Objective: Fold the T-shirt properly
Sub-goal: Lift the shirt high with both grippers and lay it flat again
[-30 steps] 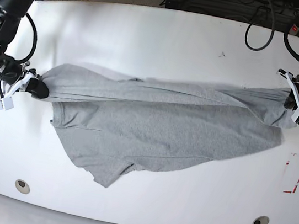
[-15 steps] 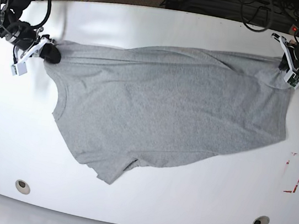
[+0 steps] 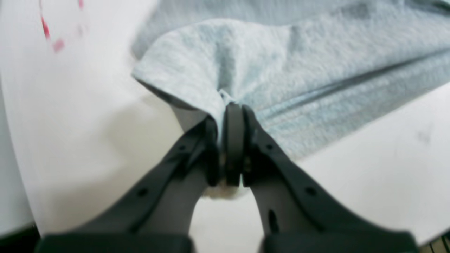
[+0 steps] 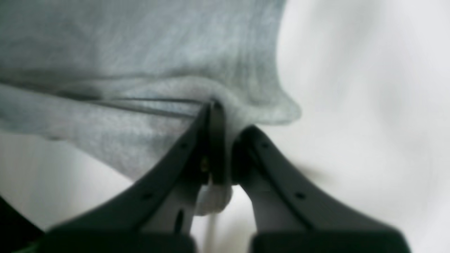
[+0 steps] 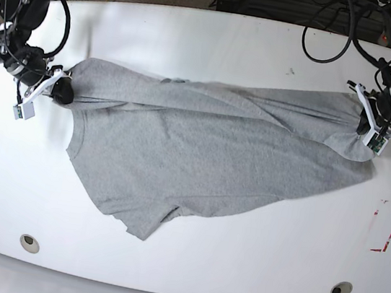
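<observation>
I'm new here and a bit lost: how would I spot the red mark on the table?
Start at the big white table and the grey T-shirt spread across it. Look beyond the shirt's end held by the left tool, nearer the table's front edge. The red mark is a broken rectangular outline, the only coloured thing on the bare surface.

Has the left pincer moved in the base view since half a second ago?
Yes. The left pincer, shut on the T-shirt, has come down from the table's far edge toward the red marking.

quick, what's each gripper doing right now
Left gripper: shut on the T-shirt edge.
Right gripper: shut on the T-shirt's opposite edge.
</observation>
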### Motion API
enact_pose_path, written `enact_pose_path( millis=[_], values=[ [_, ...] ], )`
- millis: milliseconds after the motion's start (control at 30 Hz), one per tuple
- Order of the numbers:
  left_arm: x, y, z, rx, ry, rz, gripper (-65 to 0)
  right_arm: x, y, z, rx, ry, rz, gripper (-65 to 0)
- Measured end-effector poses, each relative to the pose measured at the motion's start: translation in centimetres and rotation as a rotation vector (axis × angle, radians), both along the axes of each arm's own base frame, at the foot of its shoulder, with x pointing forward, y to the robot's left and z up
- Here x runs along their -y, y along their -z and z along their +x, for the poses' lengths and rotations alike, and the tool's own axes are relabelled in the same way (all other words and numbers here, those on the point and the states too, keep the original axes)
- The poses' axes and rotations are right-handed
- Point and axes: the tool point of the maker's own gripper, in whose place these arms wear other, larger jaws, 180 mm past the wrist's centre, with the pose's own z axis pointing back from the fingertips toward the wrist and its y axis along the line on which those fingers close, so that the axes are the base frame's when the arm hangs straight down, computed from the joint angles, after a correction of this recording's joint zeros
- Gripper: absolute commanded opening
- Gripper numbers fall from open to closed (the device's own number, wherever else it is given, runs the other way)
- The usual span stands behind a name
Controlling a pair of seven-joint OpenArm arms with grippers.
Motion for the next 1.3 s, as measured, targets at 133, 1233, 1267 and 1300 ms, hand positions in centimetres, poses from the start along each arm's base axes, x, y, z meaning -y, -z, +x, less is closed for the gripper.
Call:
enact_pose_path(
  millis=[133, 1233, 1267, 1300],
  values=[
    [0.8, -1.5, 2.2, 0.059, 0.023, -0.004, -65.0, 0.0, -1.1, 1.9, 0.038, -0.031, -0.053, -65.0],
    [-3.2, -29.0, 16.1, 0.619, -0.113, 0.131, -64.9, -2.4, -32.7, 20.3, 0.669, -0.179, -0.475, -65.0],
    [-3.4, -30.2, 16.4, 0.639, -0.113, 0.133, -64.9, -2.5, -32.9, 20.7, 0.663, -0.184, -0.469, -65.0],
    [-3.5, -31.1, 16.7, 0.653, -0.110, 0.131, -64.9, -2.2, -33.6, 21.0, 0.664, -0.179, -0.468, -65.0]
  ],
)
